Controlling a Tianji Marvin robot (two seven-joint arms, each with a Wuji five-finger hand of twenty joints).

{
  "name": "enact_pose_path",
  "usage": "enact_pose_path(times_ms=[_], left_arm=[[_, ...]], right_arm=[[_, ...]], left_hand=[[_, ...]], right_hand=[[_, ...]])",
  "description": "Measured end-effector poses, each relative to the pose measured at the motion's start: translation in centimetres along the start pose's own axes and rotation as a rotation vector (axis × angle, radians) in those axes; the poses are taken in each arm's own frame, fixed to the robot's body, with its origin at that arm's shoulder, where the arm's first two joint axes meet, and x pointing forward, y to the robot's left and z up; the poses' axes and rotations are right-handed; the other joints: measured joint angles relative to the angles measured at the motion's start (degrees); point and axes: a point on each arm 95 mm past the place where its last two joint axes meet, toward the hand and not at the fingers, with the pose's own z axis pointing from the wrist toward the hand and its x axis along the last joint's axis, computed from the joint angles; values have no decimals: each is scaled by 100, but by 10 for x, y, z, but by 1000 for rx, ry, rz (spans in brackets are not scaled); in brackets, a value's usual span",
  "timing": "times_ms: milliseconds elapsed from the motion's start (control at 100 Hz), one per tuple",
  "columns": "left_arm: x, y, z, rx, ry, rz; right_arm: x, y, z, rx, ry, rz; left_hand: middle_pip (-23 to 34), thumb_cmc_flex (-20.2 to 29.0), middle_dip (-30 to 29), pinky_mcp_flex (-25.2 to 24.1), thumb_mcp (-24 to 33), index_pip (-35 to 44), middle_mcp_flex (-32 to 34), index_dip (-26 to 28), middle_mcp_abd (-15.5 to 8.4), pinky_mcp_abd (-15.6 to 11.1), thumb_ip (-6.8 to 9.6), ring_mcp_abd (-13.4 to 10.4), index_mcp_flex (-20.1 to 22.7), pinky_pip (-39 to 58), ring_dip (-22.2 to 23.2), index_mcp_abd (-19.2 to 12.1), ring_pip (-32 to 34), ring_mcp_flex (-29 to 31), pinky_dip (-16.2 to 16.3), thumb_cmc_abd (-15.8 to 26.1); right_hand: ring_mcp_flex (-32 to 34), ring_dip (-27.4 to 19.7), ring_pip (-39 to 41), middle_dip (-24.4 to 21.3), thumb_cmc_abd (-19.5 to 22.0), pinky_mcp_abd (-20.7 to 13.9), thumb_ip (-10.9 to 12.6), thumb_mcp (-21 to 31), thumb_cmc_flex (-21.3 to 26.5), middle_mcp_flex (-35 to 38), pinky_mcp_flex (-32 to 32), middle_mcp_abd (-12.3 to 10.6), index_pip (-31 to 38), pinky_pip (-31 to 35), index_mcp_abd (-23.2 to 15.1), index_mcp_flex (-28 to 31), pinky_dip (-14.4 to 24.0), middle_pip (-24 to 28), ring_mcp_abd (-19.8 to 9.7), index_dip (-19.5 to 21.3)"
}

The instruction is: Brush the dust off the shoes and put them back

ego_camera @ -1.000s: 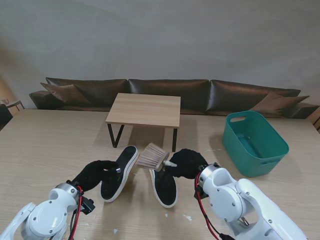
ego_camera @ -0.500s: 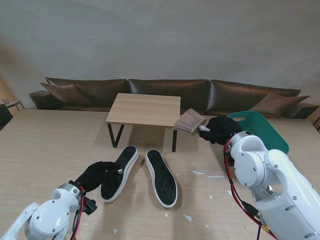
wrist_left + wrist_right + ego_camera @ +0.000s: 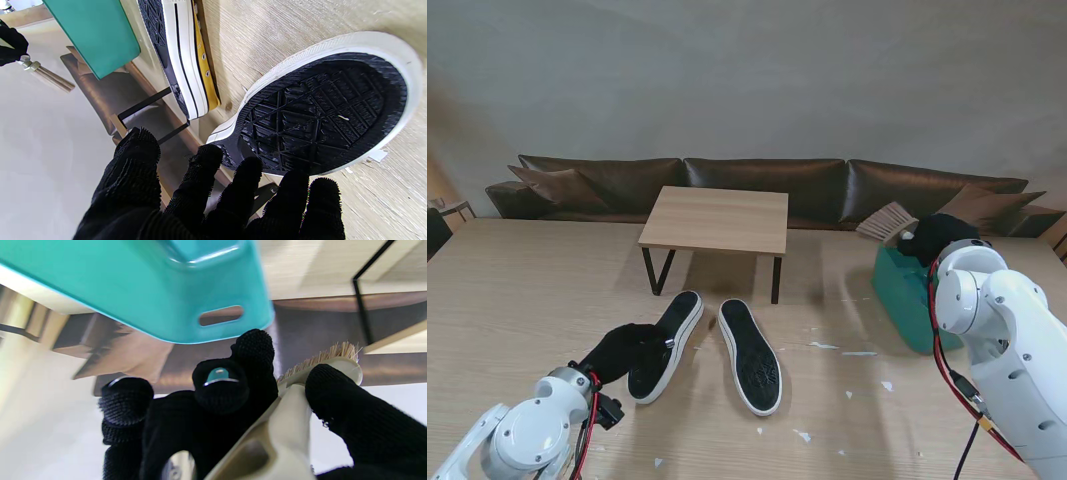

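Right hand (image 3: 935, 236), black-gloved, raised over the teal plastic basket (image 3: 907, 290) at the table's right side. Fingers wrapped round the cream handle of a pale-bristled brush (image 3: 887, 220); bristle head points left, clear of the basket rim. Right wrist view: thumb (image 3: 333, 390) on one side of the handle, other fingers curled on the other, bristles (image 3: 320, 356) sticking out past them, the basket's handle slot close by.

Left hand (image 3: 622, 348), also black-gloved, low on the light wooden table (image 3: 507, 300), its fingers at the middle of the left black-soled, white-rimmed canvas shoe (image 3: 667, 345). That shoe is tipped, sole turned up and inward. Left wrist view: fingertips (image 3: 247, 173) wide apart at the sole's edge, not clamping the shoe.

Second matching shoe (image 3: 750, 356) lies sole-up just beside the first, to its right, untouched. Yellow upper (image 3: 203, 63) shows in the left wrist view.

Small white flecks (image 3: 827, 346) scattered on the table around the shoes.
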Motion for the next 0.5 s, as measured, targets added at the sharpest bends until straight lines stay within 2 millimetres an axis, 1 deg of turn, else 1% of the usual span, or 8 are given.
enact_pose_path(times_ms=[220,370,500], left_arm=[[-1,0,0,1,-4,0],[-2,1,-1,3,-9,0],[-3,2,-2,4,-12,0]], right_arm=[[-25,-1,21,9,-114,-50],[-36,-2,28,34,-164,-99],[-42,-7,33,62,-181,-125]], left_hand=[[0,0,0,-14,0,0,0,0,0,-1,0,1,0,0,1,0,-9,-3,0,0],[0,0,0,-19,0,0,0,0,0,-37,0,-2,0,0,1,0,-15,-5,1,0],[0,0,0,-20,0,0,0,0,0,-40,0,-17,0,0,1,1,-15,-9,1,0]], right_hand=[[0,0,1,0,0,0,0,0,0,0,1,0,0,0,0,0,0,0,0,3],[0,0,1,0,0,0,0,0,0,0,1,0,0,0,0,0,0,1,0,4],[0,0,1,0,0,0,0,0,0,0,1,0,0,0,0,0,0,1,0,4]])
